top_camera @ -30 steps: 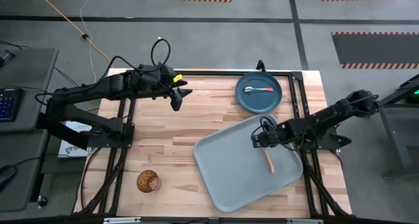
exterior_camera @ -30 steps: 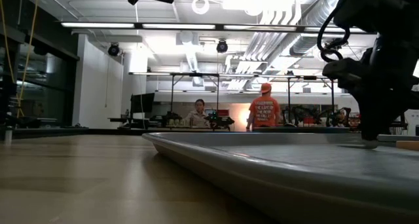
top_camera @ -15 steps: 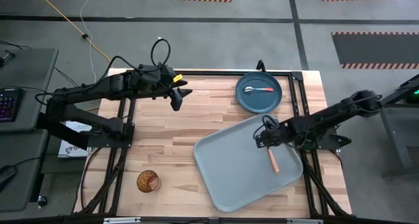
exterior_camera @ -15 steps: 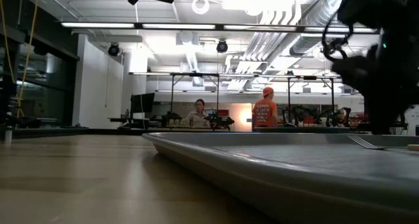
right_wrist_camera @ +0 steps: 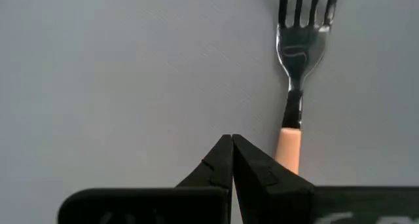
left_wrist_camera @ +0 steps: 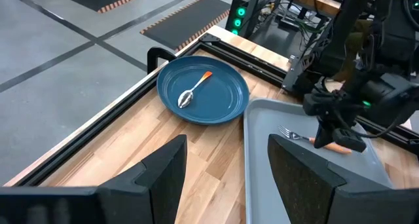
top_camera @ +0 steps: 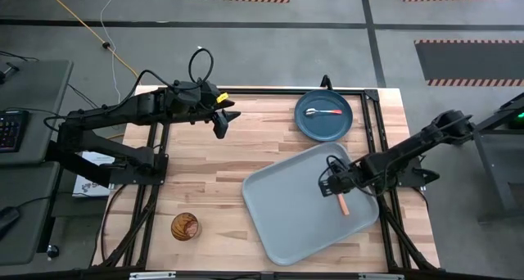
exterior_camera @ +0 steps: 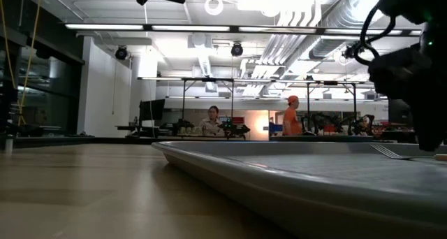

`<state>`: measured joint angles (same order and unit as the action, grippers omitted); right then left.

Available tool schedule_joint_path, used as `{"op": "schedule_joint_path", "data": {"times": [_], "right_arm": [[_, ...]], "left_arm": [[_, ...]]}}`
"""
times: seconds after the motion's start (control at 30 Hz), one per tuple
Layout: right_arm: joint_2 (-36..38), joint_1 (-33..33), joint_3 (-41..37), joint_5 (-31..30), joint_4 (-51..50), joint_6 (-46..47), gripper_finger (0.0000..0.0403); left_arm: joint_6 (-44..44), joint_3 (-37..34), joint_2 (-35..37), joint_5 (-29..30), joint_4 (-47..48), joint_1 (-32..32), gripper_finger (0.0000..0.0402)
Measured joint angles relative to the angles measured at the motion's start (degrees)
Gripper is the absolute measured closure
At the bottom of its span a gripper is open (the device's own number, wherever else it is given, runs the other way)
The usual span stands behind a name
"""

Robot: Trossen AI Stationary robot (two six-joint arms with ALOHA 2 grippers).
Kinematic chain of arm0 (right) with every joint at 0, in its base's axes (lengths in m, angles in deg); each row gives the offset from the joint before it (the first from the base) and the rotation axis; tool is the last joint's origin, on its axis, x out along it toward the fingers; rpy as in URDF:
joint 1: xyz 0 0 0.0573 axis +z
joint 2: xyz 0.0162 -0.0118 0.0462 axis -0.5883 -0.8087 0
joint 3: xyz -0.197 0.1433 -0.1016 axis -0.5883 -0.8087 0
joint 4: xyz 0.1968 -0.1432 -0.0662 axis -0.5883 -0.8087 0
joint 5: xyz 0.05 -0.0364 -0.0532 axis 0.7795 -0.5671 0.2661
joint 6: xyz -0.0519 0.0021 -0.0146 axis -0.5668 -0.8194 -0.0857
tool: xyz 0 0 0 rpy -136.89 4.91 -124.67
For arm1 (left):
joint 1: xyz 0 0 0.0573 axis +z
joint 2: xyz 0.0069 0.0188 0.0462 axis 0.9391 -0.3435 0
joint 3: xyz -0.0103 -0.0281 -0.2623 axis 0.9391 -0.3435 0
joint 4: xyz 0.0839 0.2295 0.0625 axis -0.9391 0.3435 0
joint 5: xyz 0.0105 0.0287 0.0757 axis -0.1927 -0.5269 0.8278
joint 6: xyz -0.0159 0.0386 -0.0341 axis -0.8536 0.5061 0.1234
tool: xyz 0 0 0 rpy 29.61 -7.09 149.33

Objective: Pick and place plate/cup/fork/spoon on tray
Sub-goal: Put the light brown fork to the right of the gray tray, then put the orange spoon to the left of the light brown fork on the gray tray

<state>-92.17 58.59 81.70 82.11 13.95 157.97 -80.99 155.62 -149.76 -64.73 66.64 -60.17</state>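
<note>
your r gripper [right_wrist_camera: 232,160] is closed on nothing, just beside the fork [right_wrist_camera: 298,67] lying on tray [top_camera: 286,206]; l gripper [top_camera: 221,126] fingers apart.

The high view looks straight down on the whole bench [top_camera: 205,173]. The low view skims level along it toward the room. The right wrist view sits close above the fork [right_wrist_camera: 298,60]; the left wrist view shares it from afar.
</note>
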Motion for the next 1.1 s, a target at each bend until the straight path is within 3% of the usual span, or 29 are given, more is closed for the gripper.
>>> {"op": "schedule_joint_path", "data": {"times": [0.37, 0.9, 1.1], "right_arm": [[-2.9, -0.1, 0.0, 2.3, -2.6, 0.0, 0.0403], [0.4, -0.1, 0.0, 3.8, -11.3, 0.7, 0.0403], [4.3, -0.1, 0.8, 0.4, -7.0, -0.6, 0.0403]], "left_arm": [[0.0, 0.0, 0.0, 0.0, 0.1, 0.0, 0.0199], [0.0, 0.0, 0.0, 0.0, 0.1, 0.0, 0.0199], [0.0, 0.0, 0.0, 0.0, 0.1, 0.0, 0.0199]]}}
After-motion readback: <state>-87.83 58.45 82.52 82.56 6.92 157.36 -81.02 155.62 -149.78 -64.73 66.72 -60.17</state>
